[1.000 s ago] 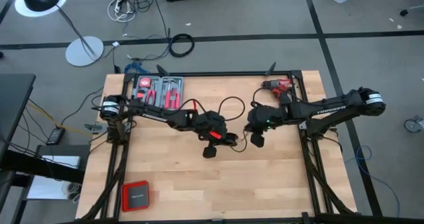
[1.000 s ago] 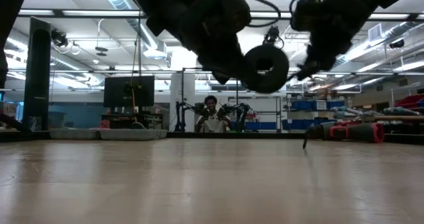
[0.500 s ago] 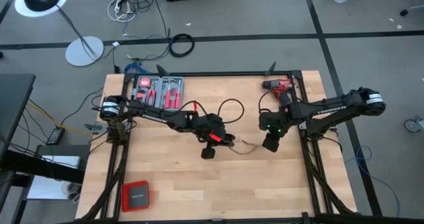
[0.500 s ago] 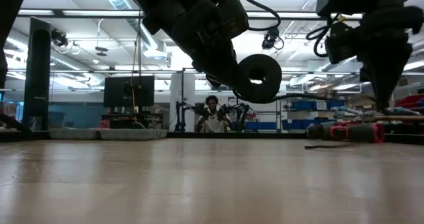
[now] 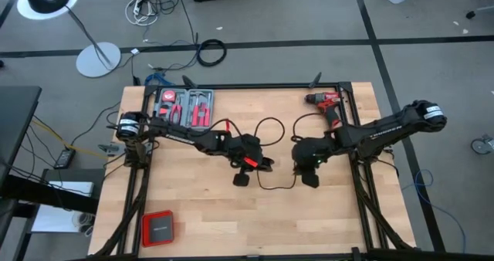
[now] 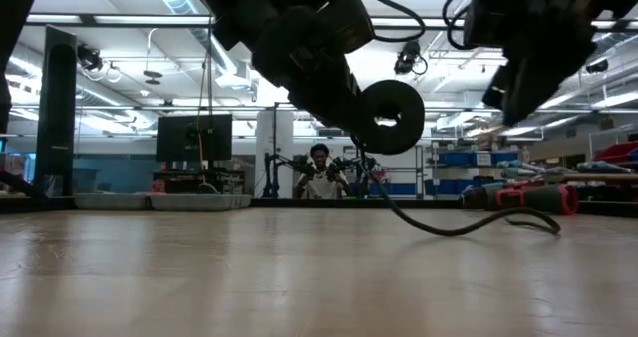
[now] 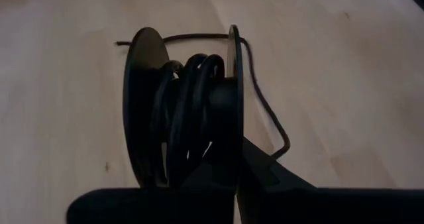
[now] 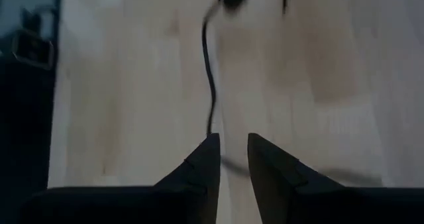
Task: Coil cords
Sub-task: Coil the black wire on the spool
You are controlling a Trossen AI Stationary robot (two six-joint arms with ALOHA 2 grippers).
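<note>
The left gripper (image 5: 245, 172) hangs over the middle of the wooden table (image 5: 224, 215), its fingers pressed together and carrying a black spool (image 7: 182, 118) with cord wound between its two discs. From the spool the thin black cord (image 5: 276, 185) trails down onto the tabletop and runs in a loose curve toward the right gripper (image 5: 309, 176). That gripper hovers well above the table with its fingers (image 8: 202, 161) slightly spread, the cord lying below the gap and not pinched. Farther back, a red drill (image 5: 326, 100) lies near the far right corner and a tool case (image 5: 184, 106) near the far left.
</note>
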